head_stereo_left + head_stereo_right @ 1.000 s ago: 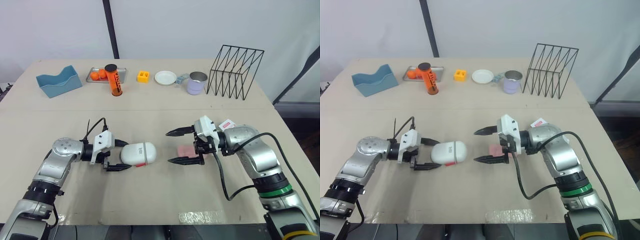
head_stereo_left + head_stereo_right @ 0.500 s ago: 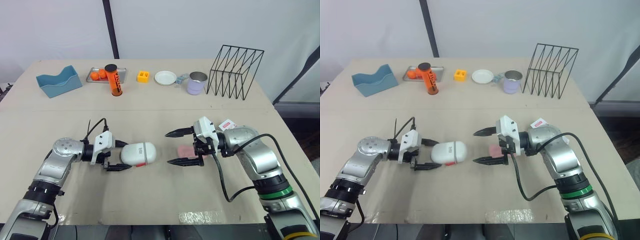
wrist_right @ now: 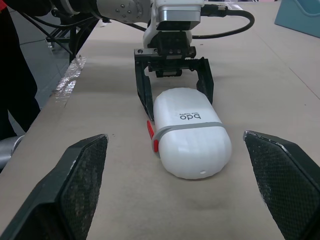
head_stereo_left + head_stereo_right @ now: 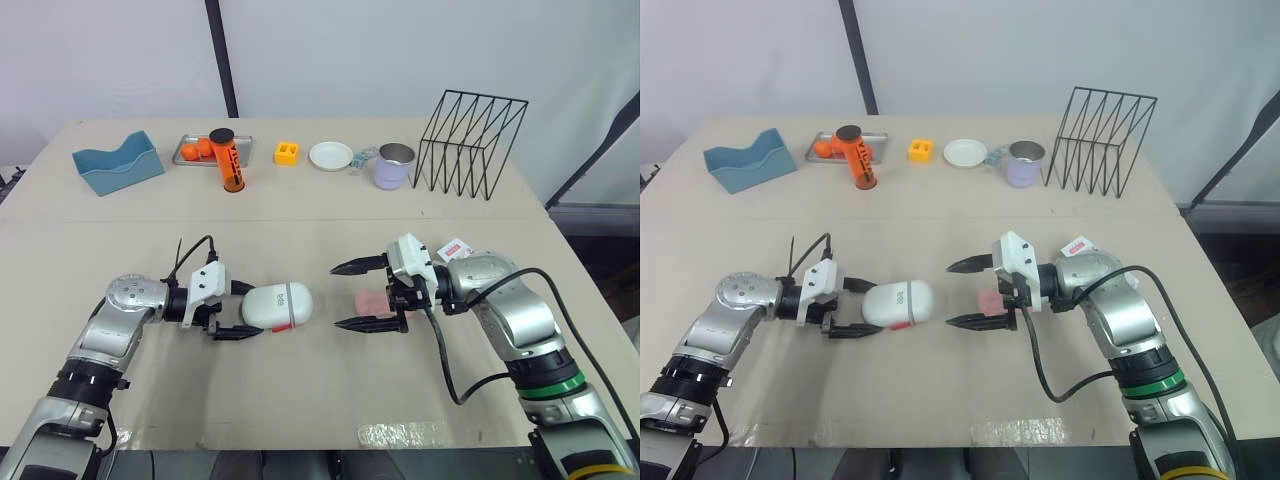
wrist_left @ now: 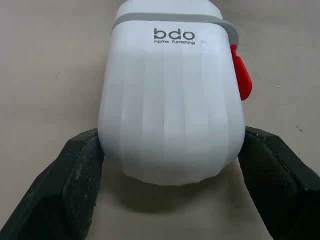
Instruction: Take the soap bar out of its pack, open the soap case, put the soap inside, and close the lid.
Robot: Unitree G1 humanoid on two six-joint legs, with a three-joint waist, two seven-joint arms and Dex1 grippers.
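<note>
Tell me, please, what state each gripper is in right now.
Left gripper: closed on the soap case.
Right gripper: open, holding nothing.

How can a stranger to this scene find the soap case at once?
On the beige table, look at the near half, between the robot's arms. The soap case lies there, one end between the fingers of the left gripper. It is the only white rounded capsule, with a grey band and a red clasp.

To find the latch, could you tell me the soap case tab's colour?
The soap case tab is red; see left wrist view.
</note>
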